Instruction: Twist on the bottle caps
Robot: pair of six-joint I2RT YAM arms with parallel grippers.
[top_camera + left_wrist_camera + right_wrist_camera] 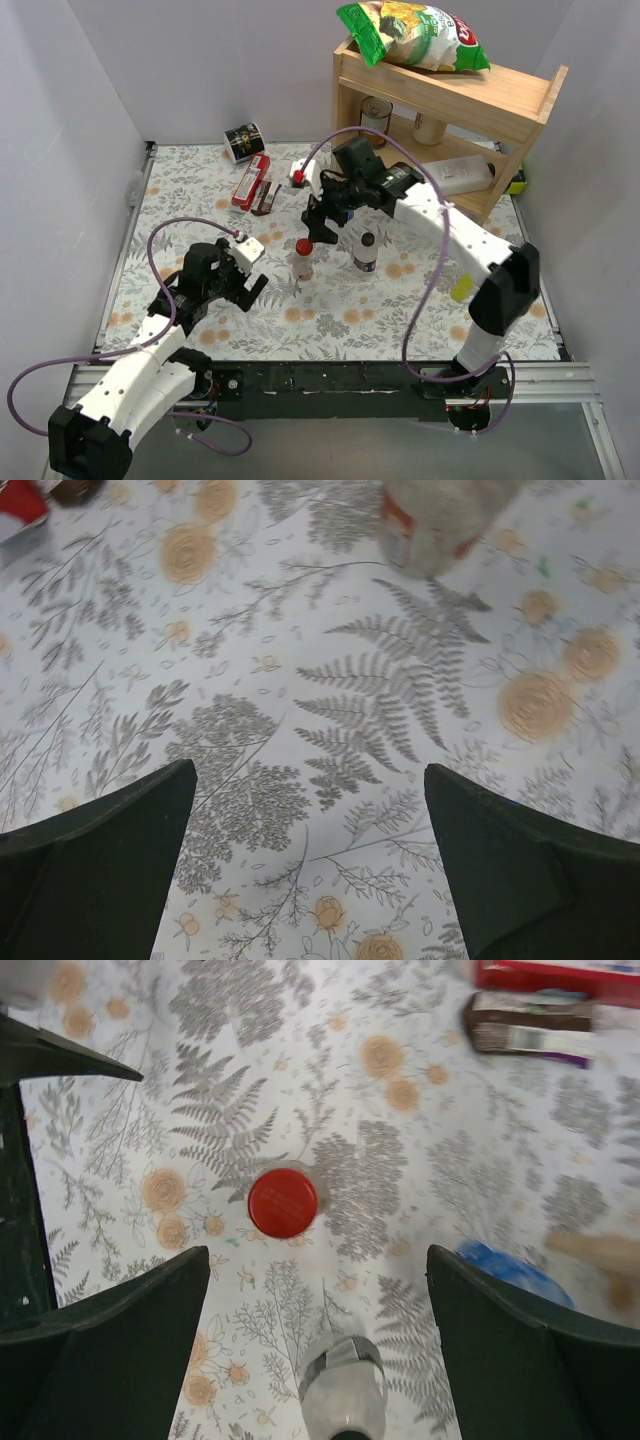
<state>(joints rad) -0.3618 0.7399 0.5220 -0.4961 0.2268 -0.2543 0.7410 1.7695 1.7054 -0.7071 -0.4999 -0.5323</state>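
The right pincer hovers above the red cap, its 2 jaws spread wide and holding nothing. The cap sits on top of a small clear bottle standing upright near the middle of the floral worktop. From above it is not possible to tell whether the cap is threaded down or only resting on the neck. A second bottle with a dark cap stands just beside it, to the right in the top view.

The left pincer is low over the worktop, also wide open and empty. The lower part of the red-capped bottle shows at the top edge of its view, well ahead of its jaws.

The step in hand looks like tightening the red cap. To do it well, the left pincer would likely close on the bottle's body first, so the bottle cannot spin or tip. The right pincer sits off-centre, with the cap left of the midline between its jaws. It should shift over the cap before descending, grip the rim squarely, and turn with light downward pressure, keeping clear of the neighbouring bottle.
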